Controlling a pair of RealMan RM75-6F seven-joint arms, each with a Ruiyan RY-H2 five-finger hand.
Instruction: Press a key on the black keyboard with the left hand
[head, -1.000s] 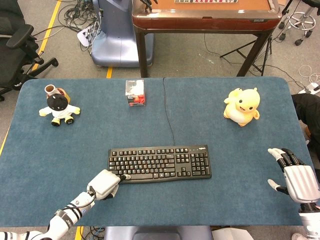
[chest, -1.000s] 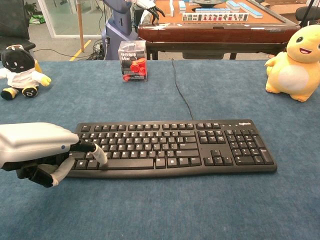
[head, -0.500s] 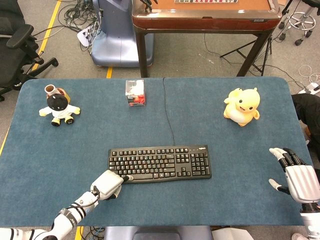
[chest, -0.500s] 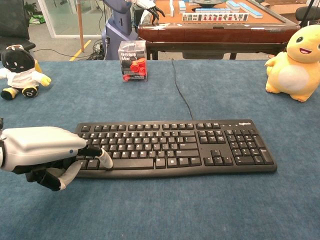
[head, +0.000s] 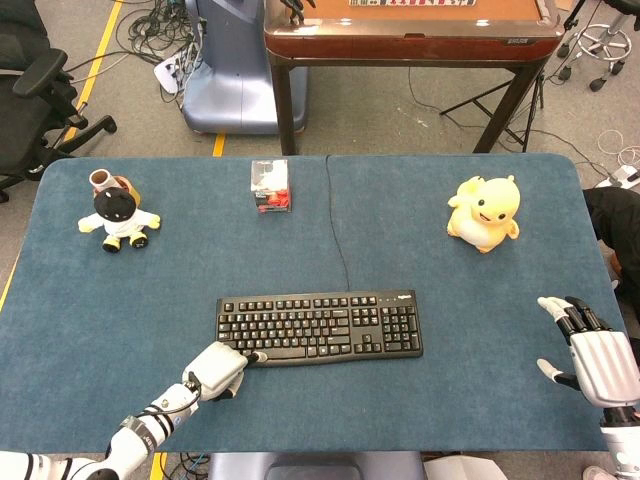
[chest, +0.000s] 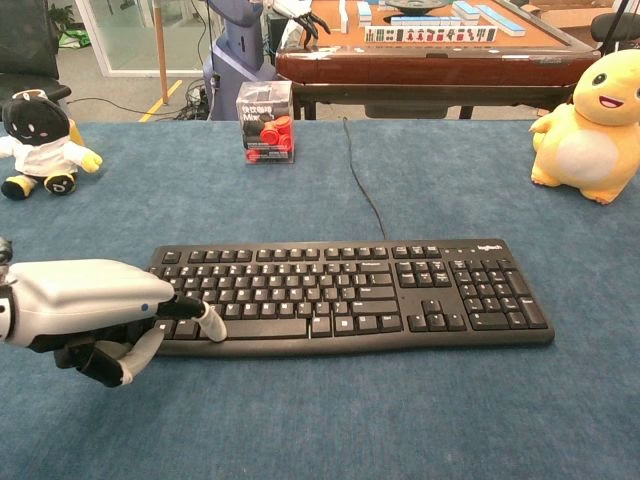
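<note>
At the far left of the blue table (head: 90, 300), a black-and-white plush toy (head: 117, 217) is sitting near the back corner, well apart from everything else, with bare cloth stretching between it and the near edge. The left hand (head: 213, 369) is reaching in from the near left corner, its forearm lying low and slanting up toward the middle of the table. In the chest view this left hand (chest: 88, 307) is lying palm down, one finger (chest: 200, 315) pointing forward and resting on the bottom row of keys at the left end, while the other fingers are curling under the palm and holding nothing. The black keyboard (head: 318, 327) is lying flat in the middle of the table, nearer the front edge than the back, its long side running left to right and its front left corner just under the hand. Its cable (head: 335, 215) is running straight back over the far edge. A small clear box with red pieces (head: 270, 186) is standing near the back edge, just left of that cable. Open cloth is lying to the right of the keyboard. A yellow plush toy (head: 483, 213) is sitting toward the back right. At the right edge, the right hand (head: 592, 352) is hovering well apart from the keyboard, fingers spread and empty.
</note>
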